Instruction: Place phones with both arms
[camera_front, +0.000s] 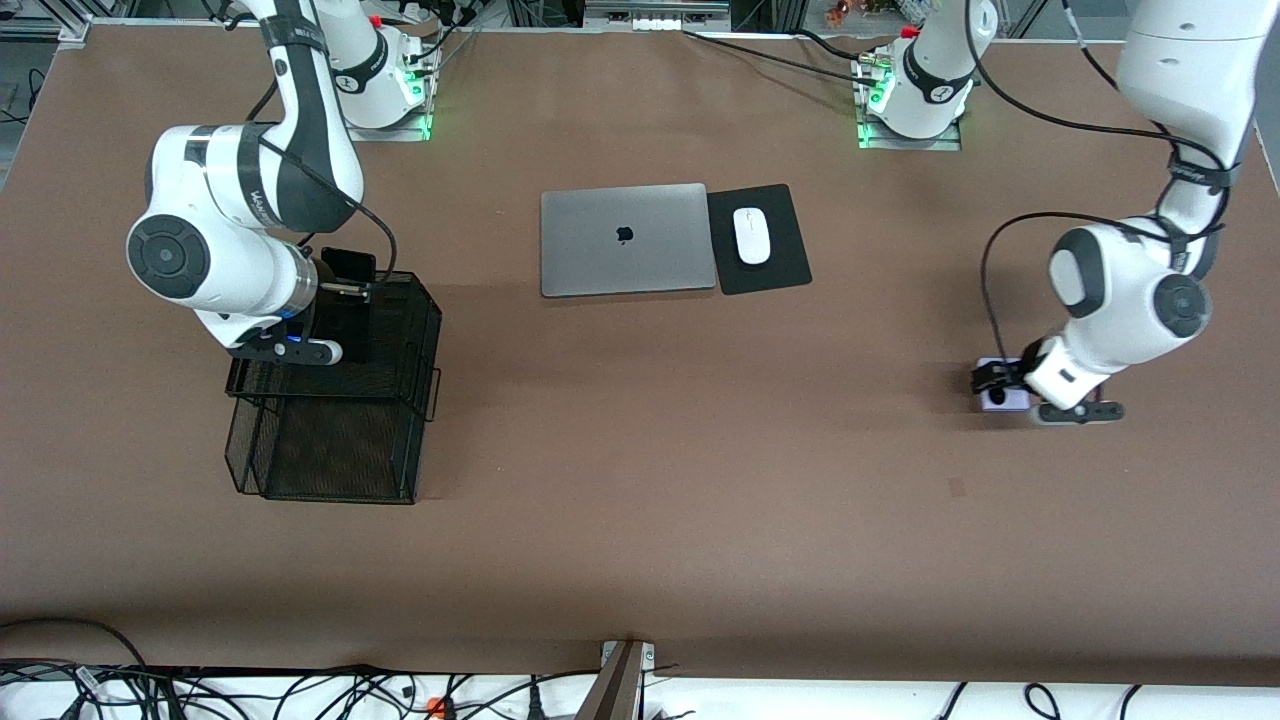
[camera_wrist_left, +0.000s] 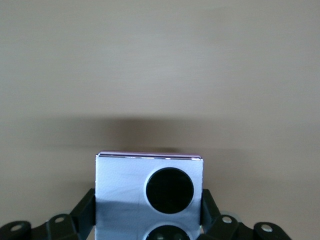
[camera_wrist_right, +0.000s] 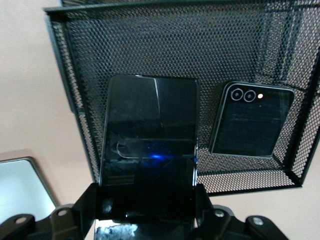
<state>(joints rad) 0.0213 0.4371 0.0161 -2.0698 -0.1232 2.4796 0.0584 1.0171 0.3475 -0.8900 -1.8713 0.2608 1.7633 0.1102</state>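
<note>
A grey laptop lies shut in the middle of the table, with a white mouse on a black pad just beside it, well apart from both arms. Toward the right arm's end stands a black mesh basket; the flip phone lies in it, and the right gripper is over it, pinching the slab phone. Toward the left arm's end, the left gripper pinches the lavender phone low at the table
</note>
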